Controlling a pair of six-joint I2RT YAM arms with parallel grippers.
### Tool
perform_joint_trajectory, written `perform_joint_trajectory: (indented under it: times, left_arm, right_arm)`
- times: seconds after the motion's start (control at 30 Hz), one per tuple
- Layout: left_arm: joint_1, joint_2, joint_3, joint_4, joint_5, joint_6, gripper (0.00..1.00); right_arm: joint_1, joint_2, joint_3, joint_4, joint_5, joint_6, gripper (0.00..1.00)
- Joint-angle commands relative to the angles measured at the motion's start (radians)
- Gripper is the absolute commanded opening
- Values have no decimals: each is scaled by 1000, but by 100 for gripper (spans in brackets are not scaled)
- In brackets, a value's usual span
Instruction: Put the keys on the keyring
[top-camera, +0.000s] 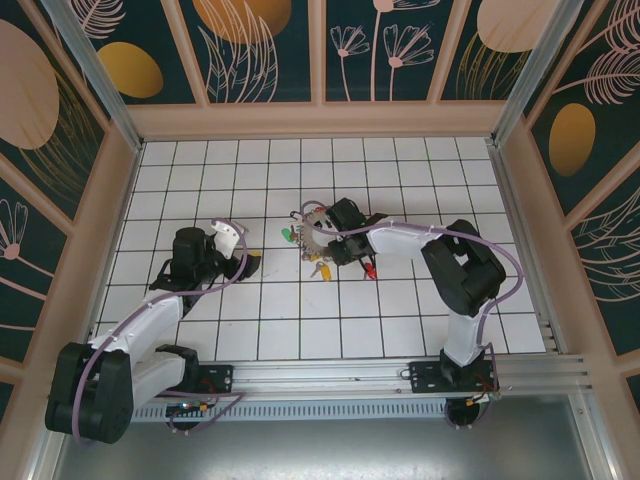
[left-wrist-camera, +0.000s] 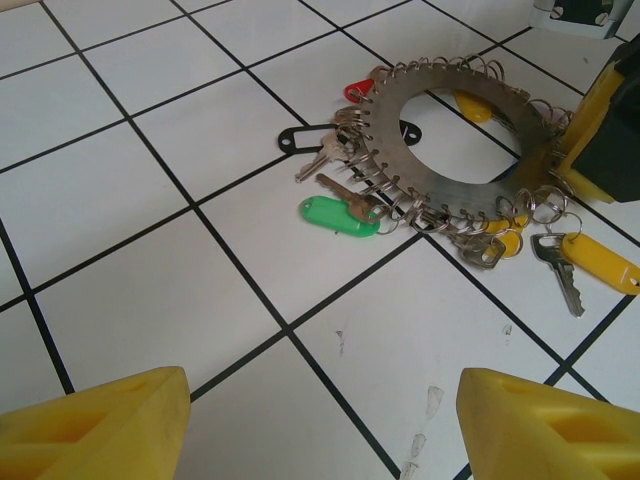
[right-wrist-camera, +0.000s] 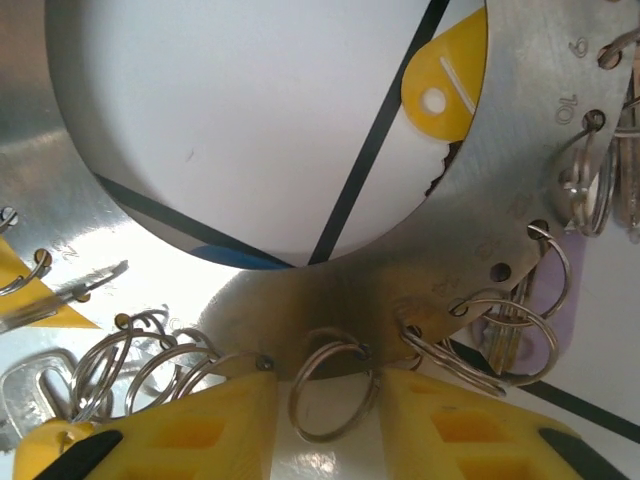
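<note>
The keyring (left-wrist-camera: 450, 195) is a flat silvery ring plate with many small wire split rings along its rim, lying on the tiles (top-camera: 303, 240). Several keys hang from it: a green-headed one (left-wrist-camera: 340, 215), a red one (left-wrist-camera: 358, 90) and a yellow one (left-wrist-camera: 605, 262). My right gripper (right-wrist-camera: 328, 400) is at the plate's edge (right-wrist-camera: 330, 290). Its yellow fingers are part open round one split ring (right-wrist-camera: 295, 405). From the top it sits at the ring's right side (top-camera: 330, 245). My left gripper (left-wrist-camera: 322, 385) is open over bare tile, left of the ring (top-camera: 248, 265).
White tiled floor (top-camera: 300, 310) inside wooden walls with patterned panels. A black tag (left-wrist-camera: 300, 138) lies at the ring's left side. More keys, a yellow (top-camera: 323, 271) and a red (top-camera: 369, 268), lie in front of the ring. The right arm (top-camera: 460, 270) reaches in from the right.
</note>
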Motion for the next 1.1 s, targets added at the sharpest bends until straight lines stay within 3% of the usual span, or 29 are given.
perform_joint_trajectory:
  times: [0.0,0.4,0.73,1.07]
  left_arm:
    - [-6,-1,-6,9,-1,20,72]
    - [-6,6,-7,10,2,20,72]
    - [-8,13,-5,12,1,25,72]
    - [-8,10,-6,4,-3,28,72]
  right_arm:
    - [4,40,-5,-8,25,-12,30]
    - [-9,-2,-19,32,33,-31,20]
    - [-19,-42,-26,76,132,-52,27]
    - [-21,-21,-10,105,180,-76,25]
